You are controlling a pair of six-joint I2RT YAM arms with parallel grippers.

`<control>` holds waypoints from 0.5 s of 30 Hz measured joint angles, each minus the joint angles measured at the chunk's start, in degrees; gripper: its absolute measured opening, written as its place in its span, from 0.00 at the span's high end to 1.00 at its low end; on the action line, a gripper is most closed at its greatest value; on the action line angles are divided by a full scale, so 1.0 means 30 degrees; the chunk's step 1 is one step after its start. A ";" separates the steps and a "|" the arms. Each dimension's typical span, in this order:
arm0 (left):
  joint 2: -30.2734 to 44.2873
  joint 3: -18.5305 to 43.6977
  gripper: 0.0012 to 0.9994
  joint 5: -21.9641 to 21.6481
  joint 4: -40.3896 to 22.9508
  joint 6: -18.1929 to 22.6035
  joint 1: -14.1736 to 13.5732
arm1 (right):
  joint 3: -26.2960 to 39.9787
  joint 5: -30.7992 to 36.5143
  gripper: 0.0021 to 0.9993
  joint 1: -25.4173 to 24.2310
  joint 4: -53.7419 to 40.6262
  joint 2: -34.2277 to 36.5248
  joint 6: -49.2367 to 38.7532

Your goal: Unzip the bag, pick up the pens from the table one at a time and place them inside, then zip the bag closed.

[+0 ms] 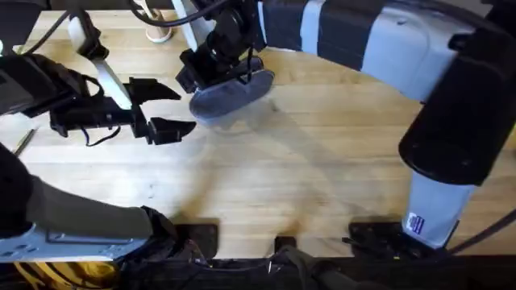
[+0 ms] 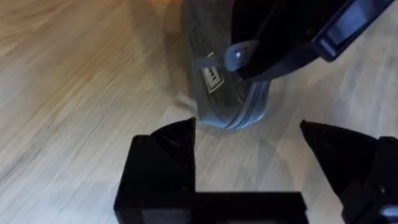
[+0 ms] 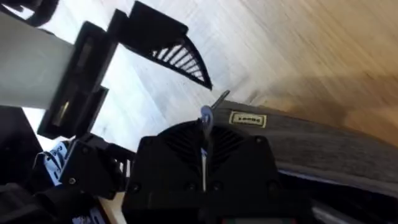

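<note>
Clearly, the grey-blue bag (image 1: 234,93) is soft, oval, zipper-edged, small-labelled.

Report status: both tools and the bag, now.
Left tool open, empty, hovering beside the bag's end. Right tool down on the bag, shut on the zipper pull. Nothing blocking the bag.

The desk (image 1: 266,185) lies bare across the middle and lower centre of the overhead frame, wide enough for an arm to sweep through. At upper centre the bag (image 1: 232,94) sits with the right end effector (image 1: 211,68) on top of it. Just left of the bag the left end effector (image 1: 165,109) hangs with fingers spread (a narrow strip of desk between them). The right arm's bulk blocks the right side.
</note>
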 joint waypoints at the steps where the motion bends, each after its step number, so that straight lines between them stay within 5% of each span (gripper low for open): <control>1: 0.0082 0.0000 0.01 0.0111 0.0028 -0.0005 -0.0354 | 0.0015 -0.0007 0.97 -0.0007 0.0000 0.0000 0.0000; 10: 0.0650 0.0000 0.00 0.1215 0.1732 0.0000 -0.3398 | 0.0015 0.0000 0.97 -0.0007 -0.0029 0.0000 0.0000; 15: 0.0654 0.0000 0.12 0.1298 0.1932 -0.0005 -0.3497 | 0.0022 -0.0007 0.97 -0.0007 -0.0044 0.0000 0.0000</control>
